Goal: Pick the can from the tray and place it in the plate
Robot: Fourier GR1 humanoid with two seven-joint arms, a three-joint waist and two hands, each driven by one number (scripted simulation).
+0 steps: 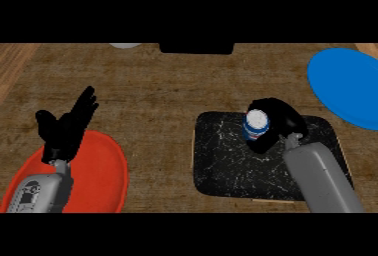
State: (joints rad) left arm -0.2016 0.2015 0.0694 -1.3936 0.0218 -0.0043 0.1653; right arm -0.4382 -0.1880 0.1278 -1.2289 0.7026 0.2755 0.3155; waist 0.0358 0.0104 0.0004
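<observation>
On the black speckled tray (pixel 221 170), toward its twelve o'clock edge, the upright can (pixel 256 125) looks light, rigid and slick-sided, so the right hand (pixel 280 117) curled round its body seems well placed, while the left hand (pixel 68 127) rests spread at nine o'clock.

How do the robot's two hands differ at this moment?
The right hand is curled round the can over the black tray; the left hand holds nothing. The left hand's fingers are straight and point up, above the red plate. Both are black hands on grey forearms.
</observation>
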